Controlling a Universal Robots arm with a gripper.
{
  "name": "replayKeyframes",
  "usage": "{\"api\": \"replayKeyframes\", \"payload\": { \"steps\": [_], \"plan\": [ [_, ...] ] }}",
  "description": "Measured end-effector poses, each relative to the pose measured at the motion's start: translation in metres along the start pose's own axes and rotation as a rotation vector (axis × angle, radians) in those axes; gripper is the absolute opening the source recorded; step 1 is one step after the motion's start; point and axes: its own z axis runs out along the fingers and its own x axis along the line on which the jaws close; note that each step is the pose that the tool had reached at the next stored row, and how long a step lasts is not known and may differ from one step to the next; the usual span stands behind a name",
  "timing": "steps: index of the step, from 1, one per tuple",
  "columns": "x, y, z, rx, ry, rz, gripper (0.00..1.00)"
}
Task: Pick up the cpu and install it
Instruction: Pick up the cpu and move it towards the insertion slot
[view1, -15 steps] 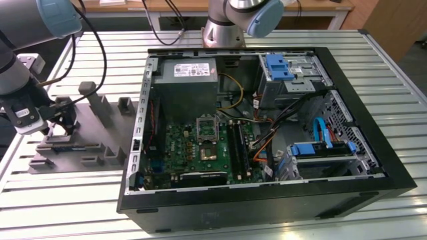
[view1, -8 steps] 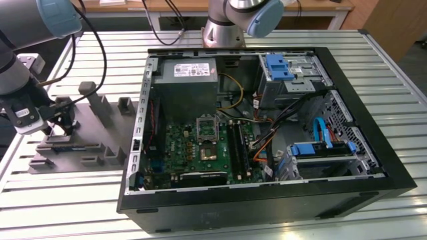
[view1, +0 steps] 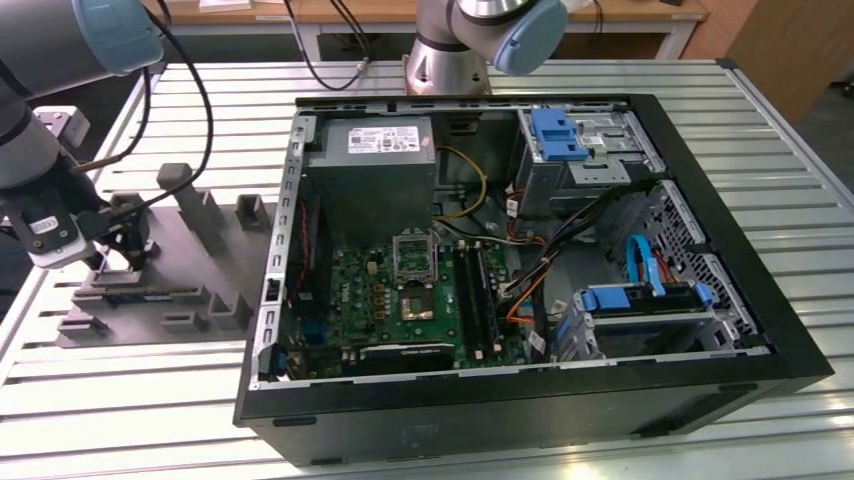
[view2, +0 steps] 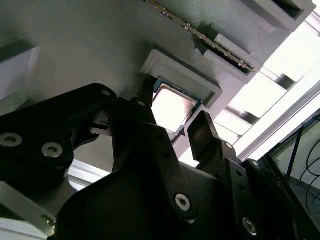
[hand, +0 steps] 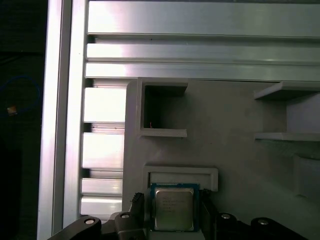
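**Cpu in tray, gripper over it**

Item: the cpu (hand: 174, 209) (view2: 172, 106), silver top up, lying flat in a shallow recess of the grey tray (view1: 200, 265).
Gripper (hand: 175, 222) (view2: 172, 120): low over the tray, astride the cpu. It stands half open, not grasping.
Open computer case (view1: 507, 415): just beside the tray, on the exterior view's right.

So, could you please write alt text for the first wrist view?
A silver-topped cpu sits in a recess of a grey moulded tray, with the black gripper right at it. The tray rests on a slatted metal table.
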Motion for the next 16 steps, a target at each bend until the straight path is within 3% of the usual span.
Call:
{"api": "replayKeyframes", "payload": {
  "steps": [7, 10, 16],
  "plan": [
    [0.0, 0.0, -0.0008, -0.0001, -0.0006, 0.0, 0.55],
    [0.0, 0.0, -0.0009, 0.0, -0.005, 0.0, 0.55],
    [0.0003, 0.0, -0.001, -0.0001, -0.0067, -0.001, 0.55]
  ]
}}
